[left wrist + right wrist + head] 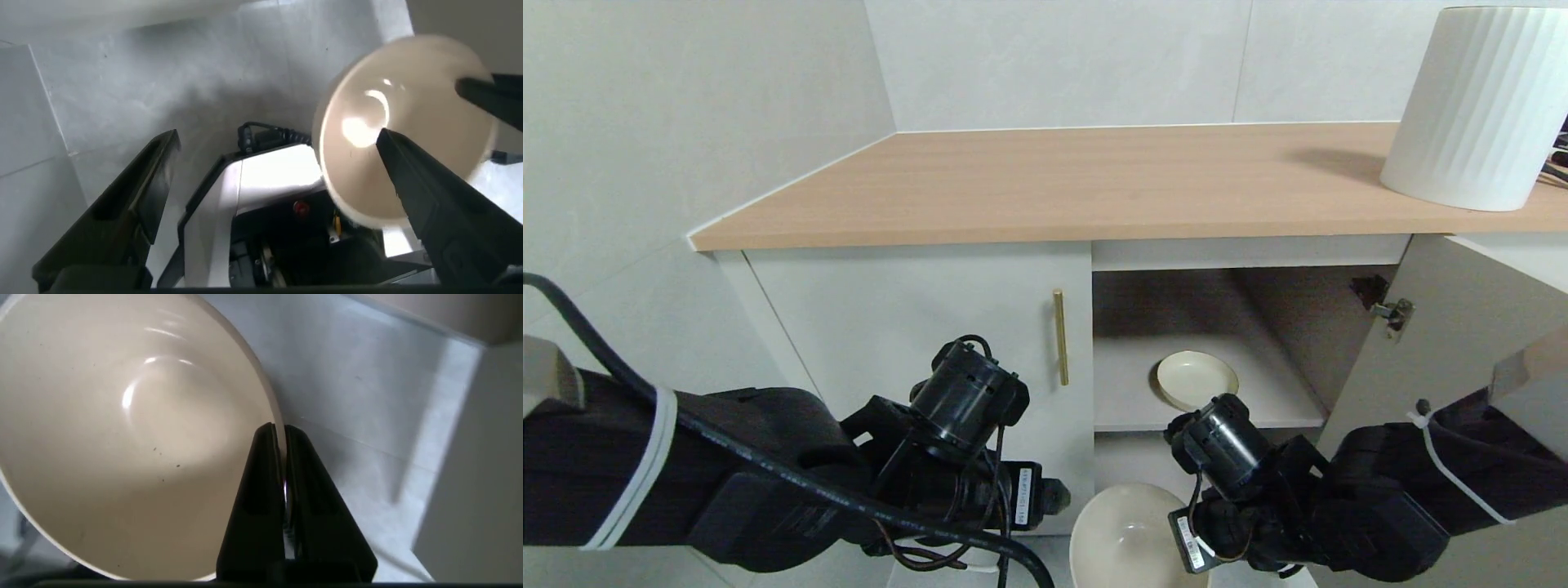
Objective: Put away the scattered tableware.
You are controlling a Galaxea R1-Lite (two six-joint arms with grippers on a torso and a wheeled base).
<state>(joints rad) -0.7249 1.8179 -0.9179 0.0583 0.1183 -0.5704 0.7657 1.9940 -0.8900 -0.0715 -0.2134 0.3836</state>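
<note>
Got the right gripper (pixel 283 437) pinched tight on the rim of the cream bowl (pixel 122 433), one finger inside and one outside. Holding the bowl low, just in front of the open cabinet (pixel 1307 327) and below its shelf (pixel 1127 400), inside facing up. Got the left gripper (pixel 276 137) spread wide, gripping nothing, sitting low by the shut left door (pixel 915 318) near the gold handle (pixel 1060 336). Reaching forward with both arms, wrists low and close together. Also spotted a small cream plate (pixel 1197 378) lying on that shelf.
</note>
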